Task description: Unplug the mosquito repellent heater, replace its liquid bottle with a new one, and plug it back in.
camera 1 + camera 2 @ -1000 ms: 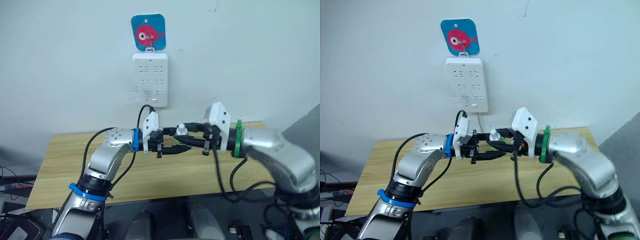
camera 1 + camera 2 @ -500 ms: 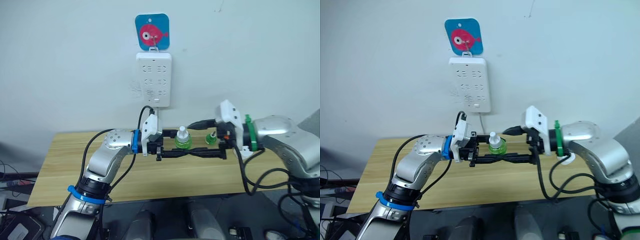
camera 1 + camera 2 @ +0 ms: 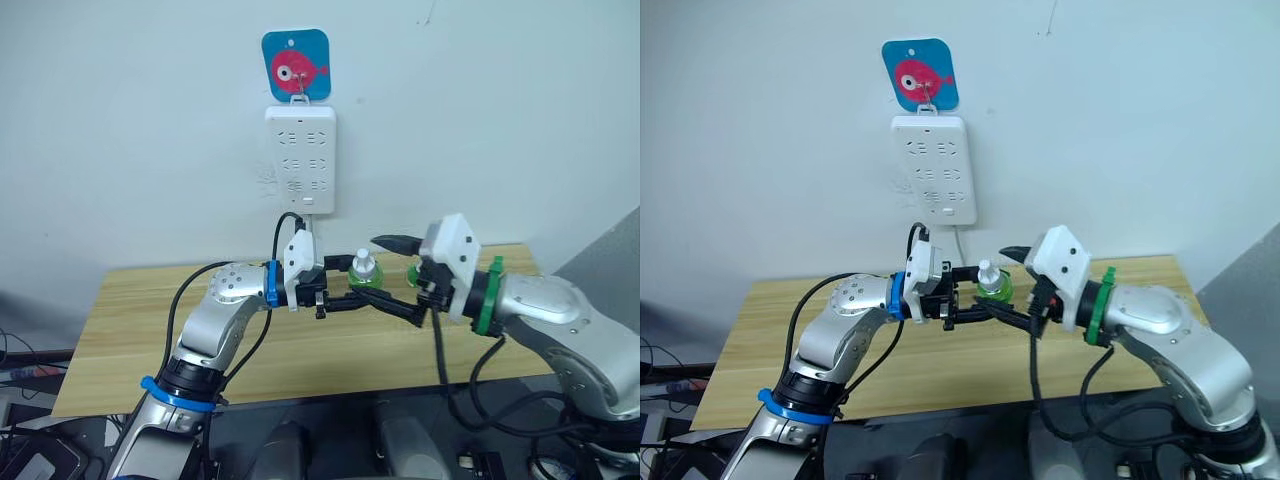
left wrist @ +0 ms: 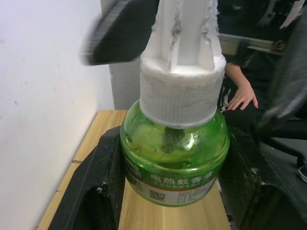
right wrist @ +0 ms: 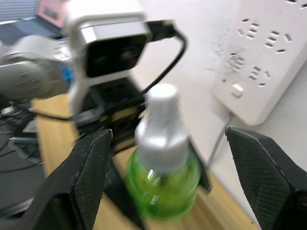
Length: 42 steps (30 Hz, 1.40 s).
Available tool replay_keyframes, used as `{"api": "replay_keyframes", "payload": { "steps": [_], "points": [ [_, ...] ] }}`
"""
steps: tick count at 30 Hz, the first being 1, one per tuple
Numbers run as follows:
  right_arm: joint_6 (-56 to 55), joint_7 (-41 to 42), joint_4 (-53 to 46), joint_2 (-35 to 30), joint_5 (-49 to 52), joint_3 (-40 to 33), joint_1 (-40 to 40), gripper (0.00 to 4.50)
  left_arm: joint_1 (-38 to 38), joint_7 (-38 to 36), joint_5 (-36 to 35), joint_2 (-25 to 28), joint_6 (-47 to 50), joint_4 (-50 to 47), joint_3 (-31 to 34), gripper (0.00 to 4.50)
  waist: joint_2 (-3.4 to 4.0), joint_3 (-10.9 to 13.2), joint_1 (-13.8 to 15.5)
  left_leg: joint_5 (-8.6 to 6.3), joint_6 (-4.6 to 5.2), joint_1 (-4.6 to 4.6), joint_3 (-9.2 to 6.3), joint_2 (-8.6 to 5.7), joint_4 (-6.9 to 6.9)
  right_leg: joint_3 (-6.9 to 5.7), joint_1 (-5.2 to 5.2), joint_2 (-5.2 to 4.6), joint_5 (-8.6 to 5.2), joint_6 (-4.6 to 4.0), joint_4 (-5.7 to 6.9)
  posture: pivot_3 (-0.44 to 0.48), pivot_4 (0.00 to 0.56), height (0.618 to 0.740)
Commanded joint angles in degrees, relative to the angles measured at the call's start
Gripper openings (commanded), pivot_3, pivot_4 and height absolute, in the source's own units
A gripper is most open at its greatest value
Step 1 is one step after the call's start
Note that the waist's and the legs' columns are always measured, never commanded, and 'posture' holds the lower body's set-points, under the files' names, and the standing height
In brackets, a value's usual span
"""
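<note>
Here the left gripper (image 3: 345,290) clamps the green bottle (image 3: 364,272) upright, cap up; the right gripper (image 3: 395,275), spread wide, straddles it from the right.

The round green translucent liquid bottle with a white ribbed cap (image 4: 175,158) carries a green band label printed in white Chinese characters, 电热蚊香液, with a small QR code just below at six o'clock. No other text can be read.

Green bottle (image 4: 175,158): glossy translucent plastic, rough white cap (image 4: 182,91). Table (image 3: 130,330): pale wood grain.
</note>
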Motion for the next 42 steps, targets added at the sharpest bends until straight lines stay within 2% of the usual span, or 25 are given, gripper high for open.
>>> {"api": "replay_keyframes", "payload": {
  "steps": [1,6,14,17,19,25,31,34,38,42],
  "points": [
    [-0.7,-2.7,0.8,2.1,-1.2,0.1,-1.9,3.94,0.3,0.0,-0.4,0.0,-0.6,-3.0,-0.5,2.31,0.0,0.0,0.0,0.0,0.0,-0.01,-0.01,0.0,0.0,0.0,-0.01,0.0,0.0,0.0,-0.02,-0.205,0.166,0.74],
    [0.0,-0.4,2.0,0.0,0.9,-3.9,-1.9,3.94,0.8,0.3,-0.5,0.8,-0.2,-3.5,-0.1,2.31,0.0,0.0,0.1,-0.01,0.01,-0.05,-0.1,0.0,-0.02,-0.01,-0.01,-0.03,0.01,-0.01,-0.04,-0.198,0.166,0.74],
    [2.4,8.4,1.1,-12.3,8.6,-14.0,1.8,3.94,0.8,0.8,-0.7,1.1,0.0,-3.4,0.1,2.31,0.0,0.0,0.1,-0.01,0.02,-0.06,-0.07,0.0,-0.04,-0.03,0.02,-0.01,0.0,-0.01,-0.09,-0.21,0.17,0.74],
    [4.3,10.3,-0.3,-15.1,12.9,-16.0,2.4,3.94,0.7,0.7,-0.7,1.3,-0.1,-3.0,0.1,2.31,0.0,0.0,0.1,-0.01,0.03,-0.04,-0.03,0.0,-0.04,-0.03,0.03,0.06,0.0,-0.01,-0.08,-0.212,0.17,0.74],
    [5.2,9.3,-1.7,-14.8,14.6,-15.4,2.1,3.94,0.6,0.6,-0.6,1.4,-0.2,-2.8,0.0,2.31,0.0,0.0,-0.1,-0.01,0.03,0.0,0.01,0.06,-0.04,-0.03,0.04,0.07,0.0,-0.01,-0.07,-0.213,0.171,0.74],
    [7.0,-0.5,-3.2,-6.4,12.6,-6.4,-2.5,3.94,0.6,0.4,-0.3,1.4,-0.2,-2.9,-0.4,2.31,0.0,0.0,-0.1,0.0,0.03,0.03,0.05,0.1,-0.03,0.01,0.03,0.13,0.01,-0.01,-0.03,-0.211,0.172,0.74],
    [6.2,-5.6,1.1,0.5,7.4,1.3,-6.2,3.94,0.8,0.2,0.1,1.2,-0.5,-2.9,-0.8,2.31,0.0,0.0,-0.1,0.01,0.05,-0.02,0.07,0.0,-0.02,0.0,0.01,0.07,0.01,-0.01,-0.1,-0.211,0.172,0.74],
    [5.9,-6.3,2.5,2.1,6.6,0.8,-6.4,3.94,1.1,0.2,0.1,1.2,-0.7,-3.2,-1.0,2.31,0.01,0.0,0.0,0.01,0.05,-0.04,-0.04,0.01,-0.02,0.02,0.0,0.02,0.01,-0.01,-0.1,-0.205,0.165,0.74],
    [6.6,-3.1,1.6,-1.8,8.6,-3.9,-4.1,3.94,1.4,0.3,0.1,1.5,-0.7,-3.2,-0.6,2.31,0.01,0.0,0.2,0.01,0.04,-0.1,-0.13,0.01,-0.04,-0.03,-0.01,-0.02,0.02,-0.02,-0.1,-0.205,0.165,0.74],
    [8.2,3.0,0.3,-10.2,13.2,-11.1,-0.7,3.94,1.3,0.6,0.1,1.6,-0.6,-3.1,-0.3,2.31,0.0,0.0,0.2,0.0,0.06,-0.13,-0.11,-0.02,-0.05,-0.03,-0.01,-0.03,0.02,-0.02,-0.14,-0.206,0.161,0.74]
  ]
}}
